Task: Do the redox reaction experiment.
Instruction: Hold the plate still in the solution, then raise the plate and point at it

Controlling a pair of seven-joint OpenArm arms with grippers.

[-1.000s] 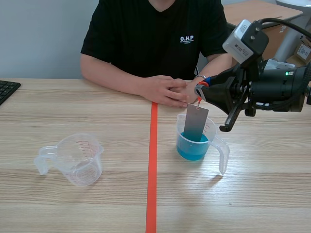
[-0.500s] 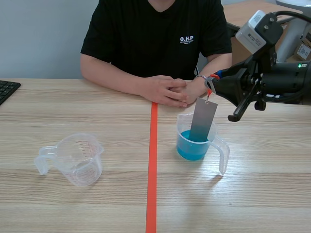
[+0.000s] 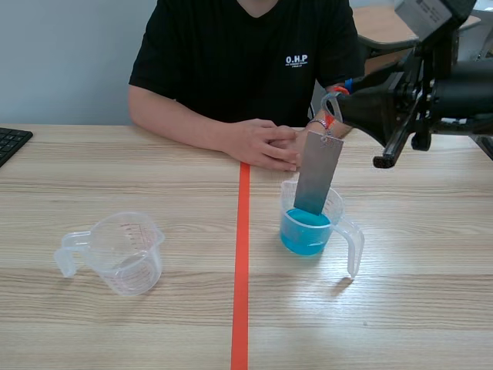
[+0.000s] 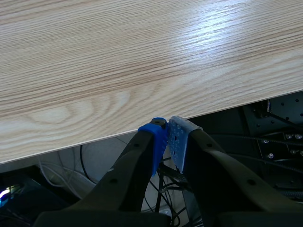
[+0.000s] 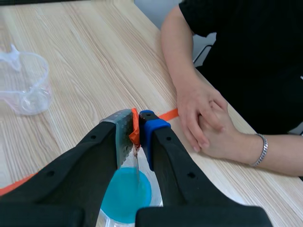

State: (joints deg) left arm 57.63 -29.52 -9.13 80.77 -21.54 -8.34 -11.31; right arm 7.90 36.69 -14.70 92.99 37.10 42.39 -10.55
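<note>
The right gripper is pinching a small orange tab, its pads pressed nearly together on it. A thin grey metal plate is hanging from that tab. The plate is dangling slightly tilted, with its lower edge down inside the clear jug that is holding blue liquid, just right of the orange tape line. I cannot tell whether it is touching the liquid. The left gripper is sitting closed on nothing, at the edge of the surface.

The plate is looking stiff, light and smooth, and it is likely swinging freely on its tab. The tab is therefore seeming the right place to hold, keeping wet metal off the pads. The jug is looking light and easy to tip, and its handle is offering the best hold.

The person's black shirt is showing "O.H.P"; the smaller line beneath is proving unreadable. The empty jug is carrying reddish scale marks, too small to read.
</note>
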